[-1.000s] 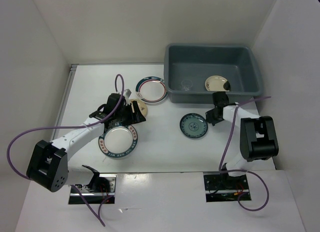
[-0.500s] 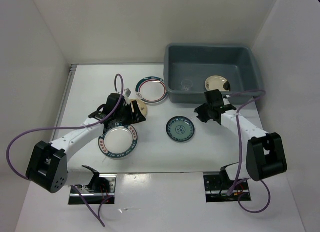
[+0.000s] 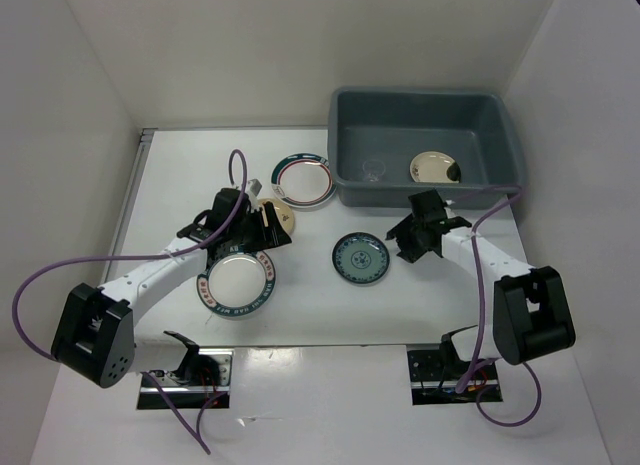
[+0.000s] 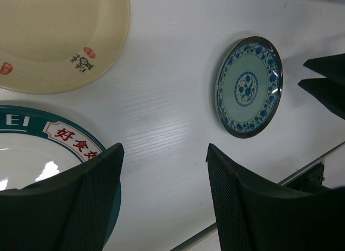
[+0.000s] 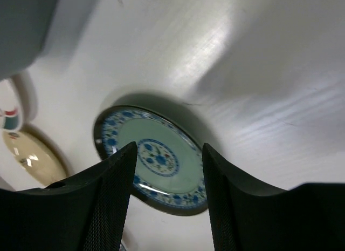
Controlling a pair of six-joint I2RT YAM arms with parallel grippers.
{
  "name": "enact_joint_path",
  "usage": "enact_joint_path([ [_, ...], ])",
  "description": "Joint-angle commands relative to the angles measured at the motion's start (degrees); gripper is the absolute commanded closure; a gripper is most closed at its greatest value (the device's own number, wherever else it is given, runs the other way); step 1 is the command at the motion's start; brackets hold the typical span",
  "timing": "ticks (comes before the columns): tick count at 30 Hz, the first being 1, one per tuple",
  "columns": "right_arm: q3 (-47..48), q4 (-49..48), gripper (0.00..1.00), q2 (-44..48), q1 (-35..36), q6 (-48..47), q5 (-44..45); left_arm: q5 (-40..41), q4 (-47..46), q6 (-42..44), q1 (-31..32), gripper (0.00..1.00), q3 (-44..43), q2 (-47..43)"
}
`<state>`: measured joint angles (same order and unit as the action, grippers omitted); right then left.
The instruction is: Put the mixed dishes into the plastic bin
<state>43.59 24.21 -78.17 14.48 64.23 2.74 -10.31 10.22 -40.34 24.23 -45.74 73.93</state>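
Whereas the small teal plate (image 3: 359, 258) lay further right a second ago, beside the closed right gripper (image 3: 405, 240), it now sits lower centre on the table (image 3: 330, 315). Right jaws apart, empty, just right of it. Left gripper (image 3: 268, 225): unmoved, jaws apart, empty, partly masking a beige plate (image 3: 287, 221). Plastic bin (image 3: 500, 115), upper right: second beige plate (image 3: 432, 166); clear cup (image 3: 374, 169), faint.

White matte table (image 3: 180, 165), boxed in by plain white walls (image 3: 300, 45) on 3 sides, w/ soft even light.

beige plate (image 4: 59, 40) cut off at edge, lettered plate (image 4: 32, 154) too
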Motion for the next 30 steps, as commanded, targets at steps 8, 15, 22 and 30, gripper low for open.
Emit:
enact_joint_path([
  [8, -7.7, 3.7, 0.44, 3.7, 0.1, -2.5, -5.6, -0.9, -2.0, 0.9, 0.0, 0.29, 0.6, -1.6],
  [15, -11.0, -1.4, 0.54, 2.6, 2.2, -1.4, -8.7, -1.4, -2.5, 0.9, 0.0, 0.29, 0.6, -1.1],
  [22, -12.1, -4.7, 0.62, 0.1, 2.7, -1.4, -8.6, -1.4, -2.5, 0.3, 0.0, 0.29, 1.2, -1.1],
  [30, -12.7, -11.1, 0.83, -1.6, 3.8, 0.3, -6.0, -1.4, -2.5, 0.3, 0.0, 0.29, 1.2, -0.5],
])
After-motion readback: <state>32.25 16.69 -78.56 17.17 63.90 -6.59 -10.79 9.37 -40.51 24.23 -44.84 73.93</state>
